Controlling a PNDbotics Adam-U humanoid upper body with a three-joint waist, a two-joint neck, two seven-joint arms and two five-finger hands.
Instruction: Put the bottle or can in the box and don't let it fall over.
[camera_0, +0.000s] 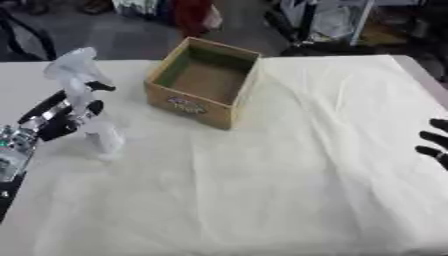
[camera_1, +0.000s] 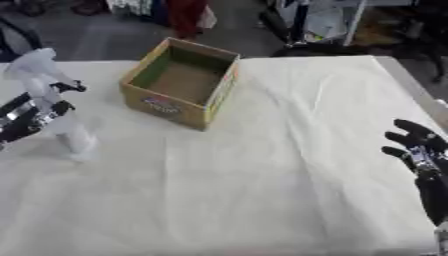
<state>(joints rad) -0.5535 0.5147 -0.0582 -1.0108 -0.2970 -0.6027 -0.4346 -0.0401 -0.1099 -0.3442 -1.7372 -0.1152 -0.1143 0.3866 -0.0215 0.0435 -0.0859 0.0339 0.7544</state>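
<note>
The left robot hand (camera_0: 66, 114) has its fingers open around a clear spray bottle (camera_0: 87, 102); the open cardboard box (camera_0: 203, 82) sits to its right. The right robot hand (camera_1: 413, 145) is held open above the counter (camera_0: 289, 170).

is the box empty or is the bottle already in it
Empty. The open-topped box shows only its bare brown floor. The white spray bottle is outside it, to its left over the cloth, with the left hand open around it.

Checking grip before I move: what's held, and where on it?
Left hand holds nothing yet; it is open around the spray bottle's neck, below the head. Right hand holds nothing.
</note>
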